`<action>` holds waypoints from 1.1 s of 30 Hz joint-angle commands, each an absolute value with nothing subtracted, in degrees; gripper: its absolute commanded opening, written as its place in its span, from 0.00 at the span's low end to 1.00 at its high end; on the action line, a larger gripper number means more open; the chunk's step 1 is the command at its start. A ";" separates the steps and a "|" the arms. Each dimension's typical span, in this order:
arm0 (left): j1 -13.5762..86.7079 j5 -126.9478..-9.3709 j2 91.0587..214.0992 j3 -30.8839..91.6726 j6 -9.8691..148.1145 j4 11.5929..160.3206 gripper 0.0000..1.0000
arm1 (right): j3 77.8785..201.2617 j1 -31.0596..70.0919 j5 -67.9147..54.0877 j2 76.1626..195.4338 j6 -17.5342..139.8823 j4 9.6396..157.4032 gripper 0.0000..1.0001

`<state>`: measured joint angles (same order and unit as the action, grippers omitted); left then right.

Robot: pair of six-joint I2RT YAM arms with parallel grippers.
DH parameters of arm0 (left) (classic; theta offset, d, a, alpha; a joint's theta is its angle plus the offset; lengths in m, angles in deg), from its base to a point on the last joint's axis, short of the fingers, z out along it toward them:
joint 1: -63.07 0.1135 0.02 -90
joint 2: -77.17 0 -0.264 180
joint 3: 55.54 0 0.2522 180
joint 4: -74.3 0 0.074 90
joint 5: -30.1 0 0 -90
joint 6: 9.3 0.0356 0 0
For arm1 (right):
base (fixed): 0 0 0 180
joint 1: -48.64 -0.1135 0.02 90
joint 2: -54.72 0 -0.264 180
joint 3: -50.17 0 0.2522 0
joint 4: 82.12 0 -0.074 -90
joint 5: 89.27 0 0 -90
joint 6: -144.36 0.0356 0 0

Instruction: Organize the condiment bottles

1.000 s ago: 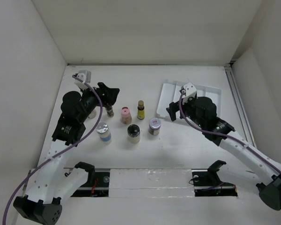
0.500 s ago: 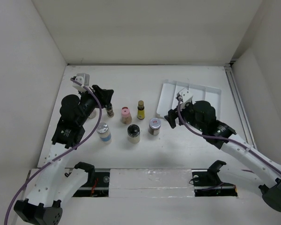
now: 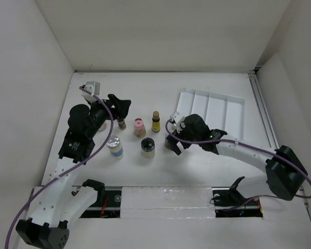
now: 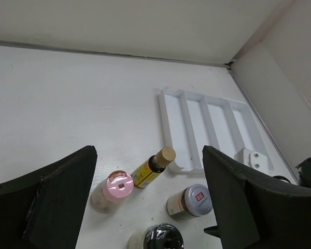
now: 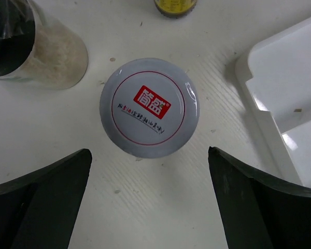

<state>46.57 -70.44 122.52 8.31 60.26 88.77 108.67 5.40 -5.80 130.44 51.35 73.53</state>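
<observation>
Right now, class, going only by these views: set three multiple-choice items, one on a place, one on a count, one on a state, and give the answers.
1. Which jar sits under the right end effector? A pink-capped jar; B silver-lidded jar; C blue-labelled jar.
2. How many compartments has the tray? A two; B six; C four.
3. The right end effector is: A open; B shut on a jar; C shut on the tray.

Answers:
1 B: the right wrist view shows that lid centred between its fingers.
2 C: four channels lie side by side in the left wrist view.
3 A: the fingers stand wide apart, either side of the lid, not touching it.
</observation>
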 commanded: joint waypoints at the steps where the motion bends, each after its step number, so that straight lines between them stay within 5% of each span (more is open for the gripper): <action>1: 46.81 -71.32 122.26 8.67 60.14 86.47 0.79 | 113.50 4.87 -6.66 132.58 50.49 79.54 1.00; 8: 46.81 -72.03 122.26 8.67 60.14 86.38 0.79 | 113.51 4.35 -7.18 137.15 50.49 84.99 0.99; 11: 46.81 -72.73 122.79 8.67 60.14 85.78 0.79 | 112.98 4.35 -7.18 138.65 50.49 86.23 0.84; 14: 46.81 -72.73 122.26 8.67 60.14 85.78 0.79 | 112.98 4.35 -7.18 137.52 51.01 86.23 0.53; 17: 46.81 -73.26 122.26 8.67 60.14 85.78 0.79 | 114.29 4.35 -6.66 133.06 51.02 86.23 0.44; 23: 46.81 -74.48 122.96 8.67 59.61 85.52 0.78 | 121.39 6.97 3.26 125.65 50.49 86.23 0.43; 33: 46.81 -74.66 122.17 8.15 59.61 85.59 0.78 | 139.32 23.92 2.94 146.90 49.96 93.69 0.43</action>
<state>46.57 -73.72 123.15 8.31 60.04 87.96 133.71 20.44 2.20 143.42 50.50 86.60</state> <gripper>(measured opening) 0.782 0.690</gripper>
